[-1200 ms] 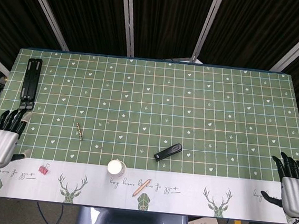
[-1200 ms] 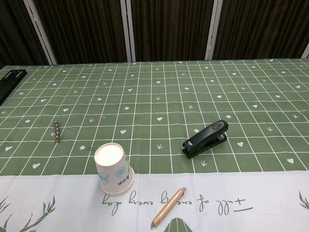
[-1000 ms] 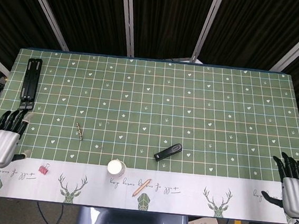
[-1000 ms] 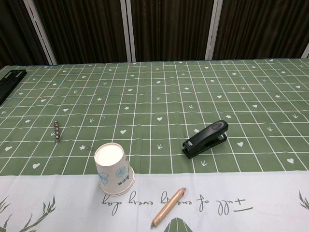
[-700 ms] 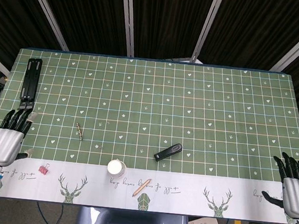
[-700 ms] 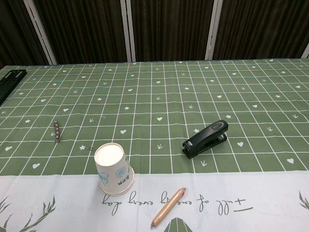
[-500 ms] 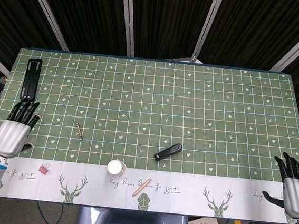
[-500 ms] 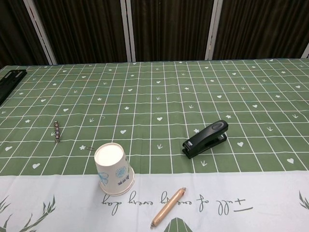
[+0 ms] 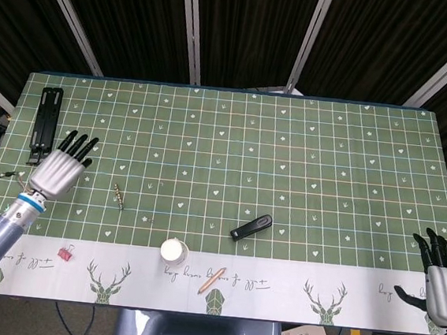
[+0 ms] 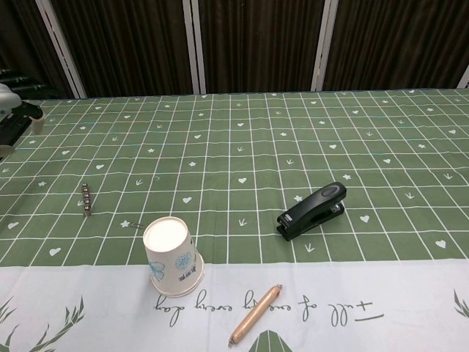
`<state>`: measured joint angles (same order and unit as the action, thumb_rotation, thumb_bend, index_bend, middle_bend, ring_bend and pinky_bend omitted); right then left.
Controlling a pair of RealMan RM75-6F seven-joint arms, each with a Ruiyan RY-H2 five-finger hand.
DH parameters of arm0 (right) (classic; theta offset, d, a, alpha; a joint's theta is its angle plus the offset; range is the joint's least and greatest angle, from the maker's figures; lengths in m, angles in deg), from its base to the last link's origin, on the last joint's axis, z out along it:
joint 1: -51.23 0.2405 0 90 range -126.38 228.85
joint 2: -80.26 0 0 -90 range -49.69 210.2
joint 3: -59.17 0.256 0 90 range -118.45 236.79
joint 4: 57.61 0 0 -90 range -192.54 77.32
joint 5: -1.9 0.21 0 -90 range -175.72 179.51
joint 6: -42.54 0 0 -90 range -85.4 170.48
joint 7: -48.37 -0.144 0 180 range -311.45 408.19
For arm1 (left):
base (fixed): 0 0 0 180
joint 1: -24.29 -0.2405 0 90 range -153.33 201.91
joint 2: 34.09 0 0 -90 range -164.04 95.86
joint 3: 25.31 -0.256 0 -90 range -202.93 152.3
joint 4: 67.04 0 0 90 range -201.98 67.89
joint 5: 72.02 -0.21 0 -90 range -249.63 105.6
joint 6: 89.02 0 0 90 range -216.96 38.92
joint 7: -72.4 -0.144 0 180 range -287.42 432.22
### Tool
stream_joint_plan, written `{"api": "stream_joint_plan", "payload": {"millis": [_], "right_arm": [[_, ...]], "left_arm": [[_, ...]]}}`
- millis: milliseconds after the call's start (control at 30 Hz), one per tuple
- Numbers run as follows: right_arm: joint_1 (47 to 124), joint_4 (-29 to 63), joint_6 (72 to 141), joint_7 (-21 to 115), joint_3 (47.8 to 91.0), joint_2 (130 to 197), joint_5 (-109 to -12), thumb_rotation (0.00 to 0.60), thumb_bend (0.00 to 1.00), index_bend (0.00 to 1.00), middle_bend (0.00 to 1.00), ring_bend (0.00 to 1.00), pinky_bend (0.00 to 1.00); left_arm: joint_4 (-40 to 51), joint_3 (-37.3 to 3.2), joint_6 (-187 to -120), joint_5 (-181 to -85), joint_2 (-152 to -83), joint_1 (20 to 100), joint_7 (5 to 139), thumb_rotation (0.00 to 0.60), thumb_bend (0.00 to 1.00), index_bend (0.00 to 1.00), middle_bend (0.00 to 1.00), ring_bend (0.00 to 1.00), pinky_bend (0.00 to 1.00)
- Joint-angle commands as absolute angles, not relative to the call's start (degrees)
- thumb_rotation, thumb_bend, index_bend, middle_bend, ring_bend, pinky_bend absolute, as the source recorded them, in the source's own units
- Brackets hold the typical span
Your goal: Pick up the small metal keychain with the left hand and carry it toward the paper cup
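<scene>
The small metal keychain (image 9: pixel 118 195) lies on the green grid cloth, left of centre; the chest view has this keychain (image 10: pixel 86 199) at its left. The paper cup (image 9: pixel 173 251) stands upside down near the front edge; in the chest view the cup (image 10: pixel 173 256) is in the foreground. My left hand (image 9: pixel 60 170) hovers above the cloth to the left of the keychain, fingers spread, holding nothing. Only its edge (image 10: pixel 13 97) enters the chest view at the far left. My right hand (image 9: pixel 442 277) is open at the table's front right corner.
A black stapler (image 9: pixel 251 227) lies right of the cup. A wrapped sausage (image 9: pixel 211 279) rests on the white front strip. A long black tool (image 9: pixel 45 123) sits at the far left edge. A pink binder clip (image 9: pixel 65 253) lies at the front left.
My left hand has come down and moved forward and right from the front left corner toward the keychain. It now shows at the chest view's left edge. The right hand stayed put.
</scene>
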<state>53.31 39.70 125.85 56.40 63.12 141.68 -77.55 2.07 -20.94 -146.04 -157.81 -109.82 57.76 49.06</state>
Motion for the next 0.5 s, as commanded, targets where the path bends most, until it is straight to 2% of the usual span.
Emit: {"api": "stream_joint_plan", "payload": {"millis": [33,300,500], "right_arm": [[53.12,39.79,125.84,56.12,63.27,141.53,-76.99,0.600,0.05,0.12,0.00,0.00,0.02],[52.69,39.64,126.07,55.09,63.56,141.14,-76.10,0.600,0.05,0.12,0.00,0.00,0.02],[52.50,39.72,126.02,54.61,63.66,141.00,-75.59,0.600,0.05,0.12,0.00,0.00,0.02]], "left_arm": [[-4.71,-21.52,-142.75,-159.33,-115.37,61.21,51.04,0.600,0.29,0.39,0.00,0.00,0.00],[-13.00,-23.03,-138.98,-160.23,-122.38,64.62,52.26,0.600,0.28,0.41,0.00,0.00,0.00],[-16.78,-24.22,-138.25,-161.14,-124.97,65.58,53.41,0.600,0.28,0.41,0.00,0.00,0.00]]}}
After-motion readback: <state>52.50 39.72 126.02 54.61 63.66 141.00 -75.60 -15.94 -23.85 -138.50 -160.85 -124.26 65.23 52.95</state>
